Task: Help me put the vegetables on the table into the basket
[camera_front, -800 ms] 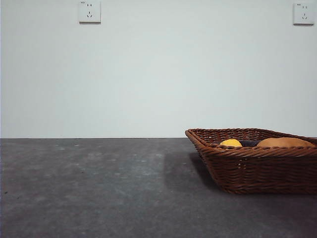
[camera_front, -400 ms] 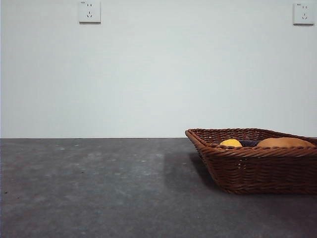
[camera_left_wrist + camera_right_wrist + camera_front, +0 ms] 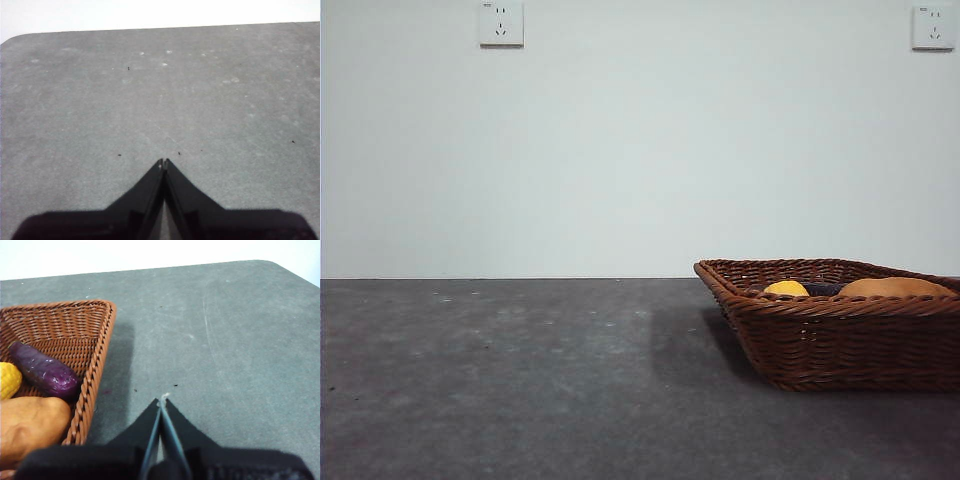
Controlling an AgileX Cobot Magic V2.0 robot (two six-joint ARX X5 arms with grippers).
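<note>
The brown wicker basket stands at the right of the table; over its rim show the yellow corn and the tan potato. In the right wrist view the basket holds the purple eggplant, the corn and the potato. My right gripper hovers shut over bare table beside the basket, holding nothing. My left gripper is shut over bare table, away from the basket.
Two wall sockets sit high on the white wall behind. The table's far rounded corner and its back edge show in the wrist views.
</note>
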